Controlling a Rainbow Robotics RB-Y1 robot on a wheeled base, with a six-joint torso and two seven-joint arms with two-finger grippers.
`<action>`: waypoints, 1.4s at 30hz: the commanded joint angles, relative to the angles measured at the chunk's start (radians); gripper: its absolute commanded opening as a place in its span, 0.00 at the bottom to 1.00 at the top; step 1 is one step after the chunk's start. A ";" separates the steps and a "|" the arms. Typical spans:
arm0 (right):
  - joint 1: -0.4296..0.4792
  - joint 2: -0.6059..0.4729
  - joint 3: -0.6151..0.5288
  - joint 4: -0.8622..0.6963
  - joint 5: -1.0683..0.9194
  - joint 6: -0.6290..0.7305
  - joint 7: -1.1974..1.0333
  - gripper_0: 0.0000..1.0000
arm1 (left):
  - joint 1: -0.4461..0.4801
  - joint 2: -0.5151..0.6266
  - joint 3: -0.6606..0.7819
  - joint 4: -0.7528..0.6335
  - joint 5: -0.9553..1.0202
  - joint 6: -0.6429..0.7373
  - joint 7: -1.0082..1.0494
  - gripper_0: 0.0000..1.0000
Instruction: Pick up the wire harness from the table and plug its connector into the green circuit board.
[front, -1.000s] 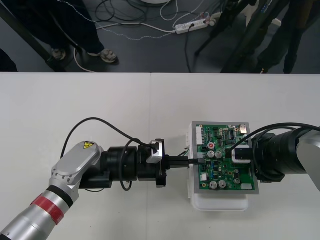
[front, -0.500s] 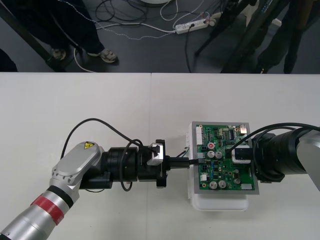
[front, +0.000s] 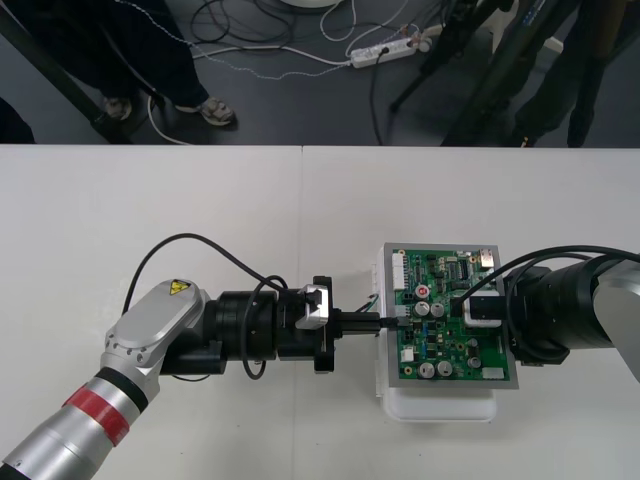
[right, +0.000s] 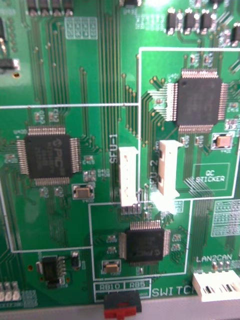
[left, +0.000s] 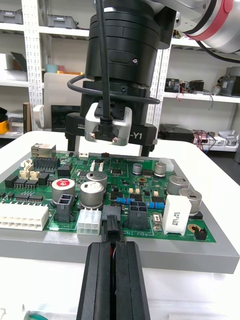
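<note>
The green circuit board (front: 440, 350) lies on its white base (front: 440, 405) at the table's right. My left gripper (front: 393, 322) reaches level to the board's left edge. In the left wrist view its fingers (left: 97, 280) stand together, shut on the harness's small black plug (left: 111, 226). The plug stands at the board's (left: 145, 172) edge, between a white connector and a black one; I cannot tell if it is seated. A bit of thin wire (front: 371, 298) shows beside the fingers. My right gripper (front: 480, 308) hangs over the board's right side, camera down, close above the chips (right: 200, 102).
The right gripper's body (left: 107, 125) hangs just behind the plug's spot on the board. Tall capacitors (left: 92, 192) and a white resistor (left: 174, 215) stand near the plug. Bare table lies to the left and in front of the board.
The left arm has hardly moved. The right arm and the board have stayed put.
</note>
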 joint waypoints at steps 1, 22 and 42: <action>-0.003 0.013 0.016 -0.017 -0.018 -0.001 -0.019 1.00 | -0.047 -0.023 -0.025 -0.046 -0.007 0.012 -0.087 0.00; -0.003 0.013 0.016 -0.016 -0.006 -0.001 -0.020 1.00 | -0.049 -0.067 -0.015 -0.046 -0.047 0.073 -0.090 0.00; -0.005 0.013 0.016 -0.016 -0.009 -0.001 -0.025 1.00 | -0.049 -0.055 -0.012 -0.046 -0.034 0.073 -0.084 0.97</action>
